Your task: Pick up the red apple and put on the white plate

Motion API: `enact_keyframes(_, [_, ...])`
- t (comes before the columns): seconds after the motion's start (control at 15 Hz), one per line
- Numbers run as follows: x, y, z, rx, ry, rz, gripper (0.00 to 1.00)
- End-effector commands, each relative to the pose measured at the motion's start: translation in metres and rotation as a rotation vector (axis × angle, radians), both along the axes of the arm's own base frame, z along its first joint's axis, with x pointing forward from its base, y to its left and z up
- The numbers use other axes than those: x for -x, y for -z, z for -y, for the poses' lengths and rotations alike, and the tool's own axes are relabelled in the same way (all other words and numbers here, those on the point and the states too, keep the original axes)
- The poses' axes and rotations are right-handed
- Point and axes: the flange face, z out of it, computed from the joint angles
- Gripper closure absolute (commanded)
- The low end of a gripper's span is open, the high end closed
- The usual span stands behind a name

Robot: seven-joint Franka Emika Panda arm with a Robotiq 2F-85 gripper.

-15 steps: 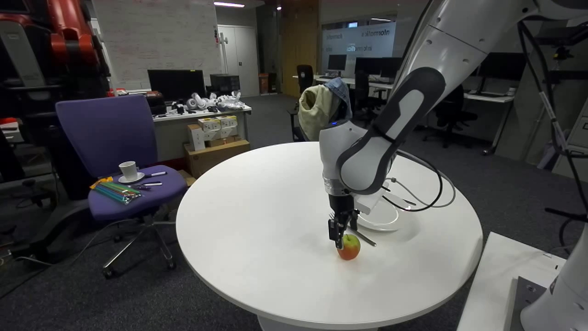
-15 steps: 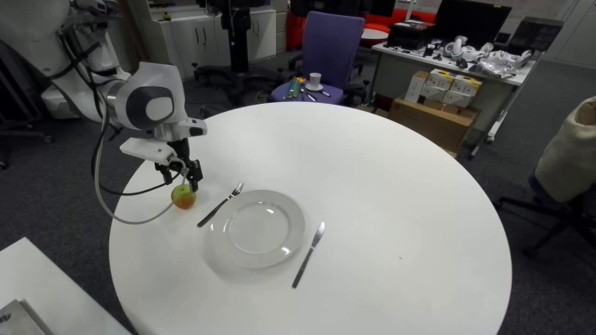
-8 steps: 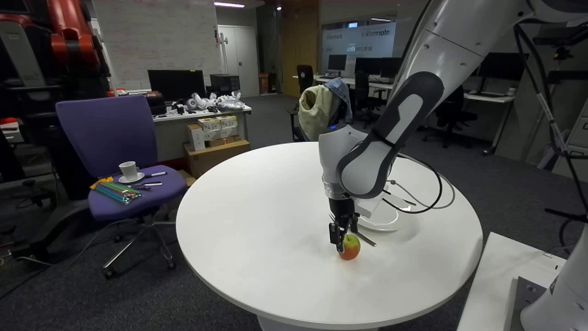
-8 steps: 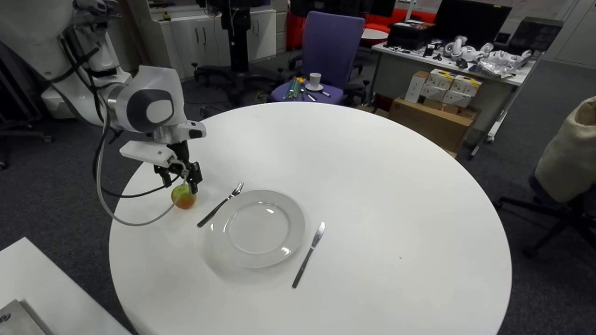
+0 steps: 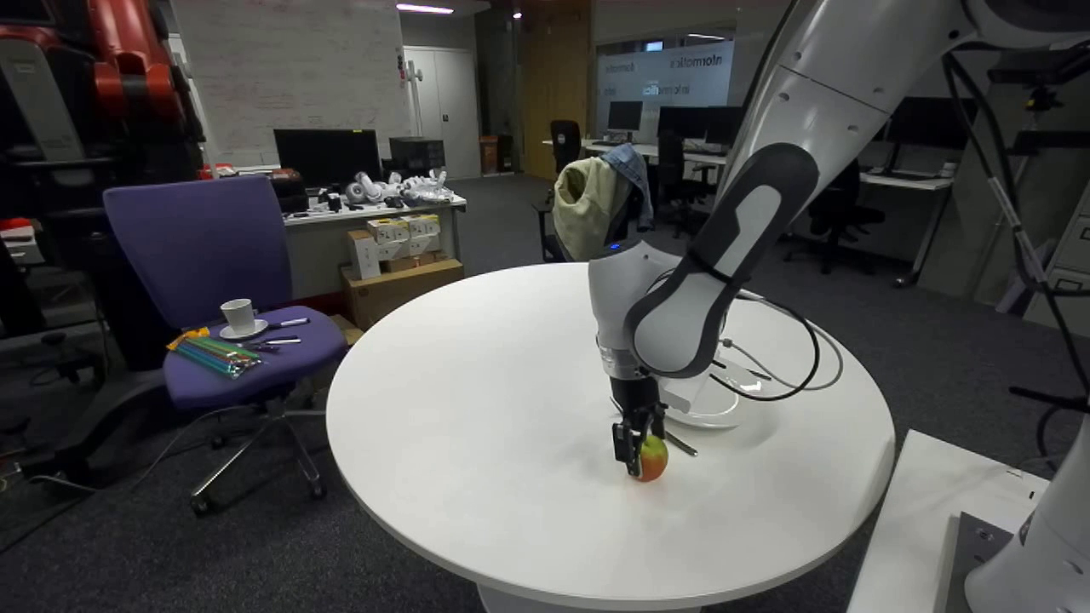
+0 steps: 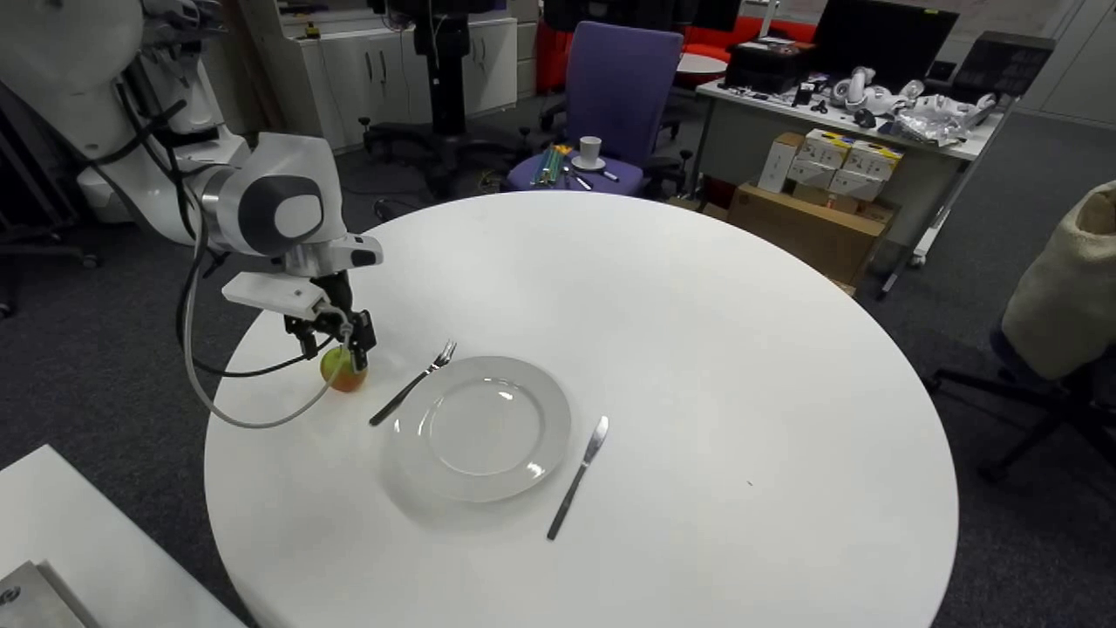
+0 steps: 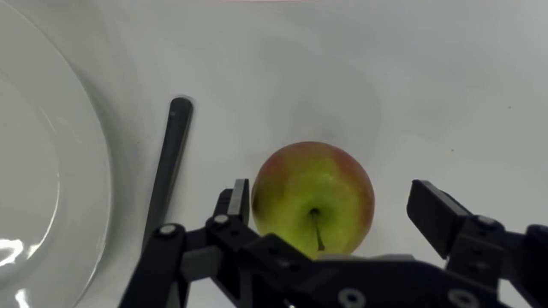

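The red apple, red with a yellow-green top, stands on the round white table; it also shows in an exterior view. In the wrist view the apple lies between the fingers of my gripper. The gripper is open, with the left finger close beside the apple and a wider gap at the right finger. In both exterior views the gripper points down, its fingertips beside the apple. The white plate lies bare near the apple; its edge shows at left in the wrist view.
A fork lies between apple and plate; its dark handle shows in the wrist view. A knife lies on the plate's far side. A grey cable loops from the arm, passing in front of the apple in that exterior view.
My gripper has moved down, so its fingers now reach lower beside the apple. The apple, plate and cutlery have not moved.
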Motion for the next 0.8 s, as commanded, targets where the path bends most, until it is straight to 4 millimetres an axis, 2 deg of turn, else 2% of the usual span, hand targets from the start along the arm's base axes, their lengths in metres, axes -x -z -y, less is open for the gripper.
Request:
enact_keyframes(0.0, [0.003,0.004,0.002,0.027,-0.016,0.023,0.0])
enact_keyframes(0.47, [0.003,0.008,0.014,0.052,-0.027,0.029,0.0])
enact_keyframes(0.73, [-0.003,0.005,0.011,0.032,-0.053,0.108,0.0])
